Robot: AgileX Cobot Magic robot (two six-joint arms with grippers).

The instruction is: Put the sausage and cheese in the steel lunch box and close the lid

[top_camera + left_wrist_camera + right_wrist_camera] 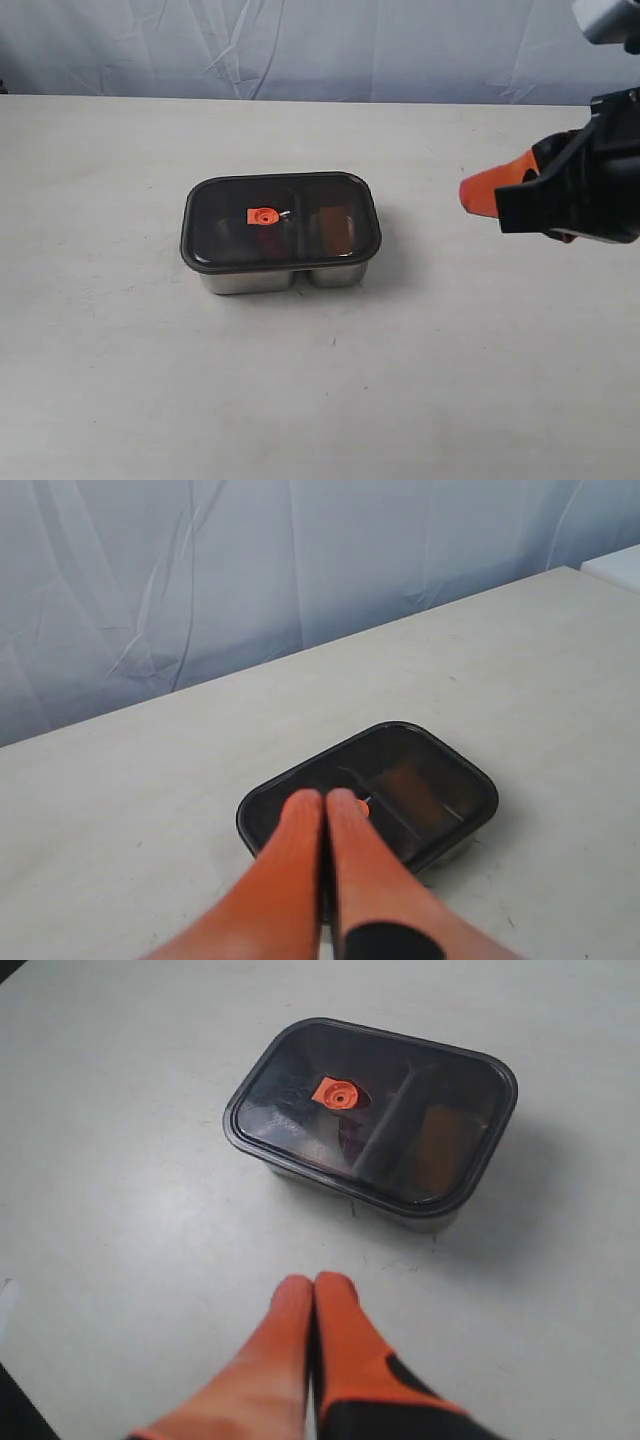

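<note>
The steel lunch box (248,281) stands mid-table with the dark translucent lid (225,205) lying flat on it, orange valve tab (262,215) up. Through the lid a dim yellow-brown shape, the cheese (335,232), shows in the smaller compartment. A dark reddish shape, the sausage (268,240), shows in the larger one. My right gripper (466,195) hovers shut and empty, well to the right of the box. My left gripper (325,798) is shut and empty, its tips in line with the lid (455,775); the exterior view does not show it. The right gripper (315,1283) points at the lid (300,1060).
The pale table (120,380) carries nothing else in view. A light blue cloth backdrop (300,45) hangs behind its far edge.
</note>
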